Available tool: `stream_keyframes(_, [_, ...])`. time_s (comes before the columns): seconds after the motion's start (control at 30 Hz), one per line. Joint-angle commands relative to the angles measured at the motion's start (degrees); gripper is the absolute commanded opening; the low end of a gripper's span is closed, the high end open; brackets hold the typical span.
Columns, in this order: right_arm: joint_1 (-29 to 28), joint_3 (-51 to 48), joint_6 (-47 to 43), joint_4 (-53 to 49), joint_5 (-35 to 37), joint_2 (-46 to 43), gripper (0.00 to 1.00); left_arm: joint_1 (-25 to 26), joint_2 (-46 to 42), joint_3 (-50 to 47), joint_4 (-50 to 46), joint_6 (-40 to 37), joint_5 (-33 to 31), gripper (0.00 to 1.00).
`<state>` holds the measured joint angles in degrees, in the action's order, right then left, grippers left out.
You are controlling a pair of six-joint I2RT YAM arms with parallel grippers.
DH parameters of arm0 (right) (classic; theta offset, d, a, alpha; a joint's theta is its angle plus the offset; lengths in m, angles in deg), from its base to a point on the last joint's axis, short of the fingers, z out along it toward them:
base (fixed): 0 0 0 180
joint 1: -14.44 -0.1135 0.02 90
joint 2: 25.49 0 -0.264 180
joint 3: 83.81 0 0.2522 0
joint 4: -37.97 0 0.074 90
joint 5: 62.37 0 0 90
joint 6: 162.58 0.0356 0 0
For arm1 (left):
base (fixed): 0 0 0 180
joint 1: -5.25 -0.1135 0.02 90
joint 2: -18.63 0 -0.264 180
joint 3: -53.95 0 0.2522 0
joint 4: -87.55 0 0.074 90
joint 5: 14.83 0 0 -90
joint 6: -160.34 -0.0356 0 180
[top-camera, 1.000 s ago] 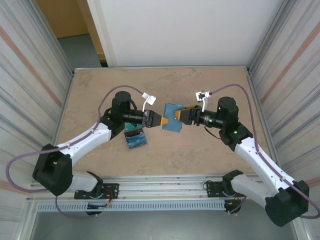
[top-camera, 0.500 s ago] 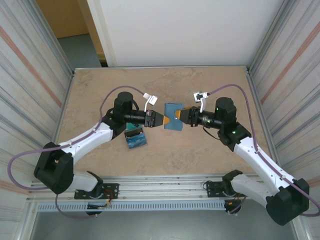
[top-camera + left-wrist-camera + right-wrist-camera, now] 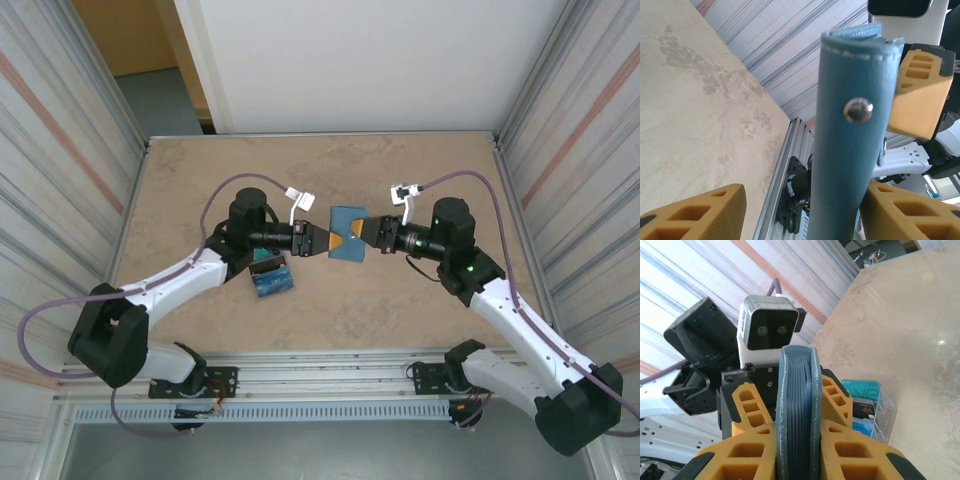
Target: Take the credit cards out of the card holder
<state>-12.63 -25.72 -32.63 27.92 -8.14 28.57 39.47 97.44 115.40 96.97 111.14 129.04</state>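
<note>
Two hands meet nose to nose above the tabletop (image 3: 400, 300). Your right hand (image 3: 362, 232) is clamped on the card holder (image 3: 347, 235), holding it off the tabletop between the two hands. Your left hand (image 3: 322, 240) is spread, with the holder's edge between its fingers, ungripped. The credit cards (image 3: 272, 278) are piled just beside the left hand's wrist.

Beige marbled tabletop (image 3: 320, 300); striped side panels (image 3: 50, 150); white back wall (image 3: 350, 60); aluminium front rail (image 3: 330, 357).
</note>
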Motion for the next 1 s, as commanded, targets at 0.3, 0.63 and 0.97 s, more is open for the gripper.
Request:
stream_keyframes(0.3, [2.8, -0.9, 7.6, 7.9, -6.0, 2.2, 0.12, -0.9, 0.1, -3.3, 10.1, 5.2, 3.5, 0.54])
stream_keyframes(0.63, [2.8, -2.0, 10.9, 11.6, -7.3, 5.0, 0.12, -0.7, 1.9, -4.0, 15.7, 8.9, 3.7, 0.31])
stream_keyframes(0.97, [2.8, 0.4, 6.6, -0.4, -0.2, 6.0, 0.27, -0.4, 1.4, -3.8, 9.8, 6.4, 0.0, 0.00])
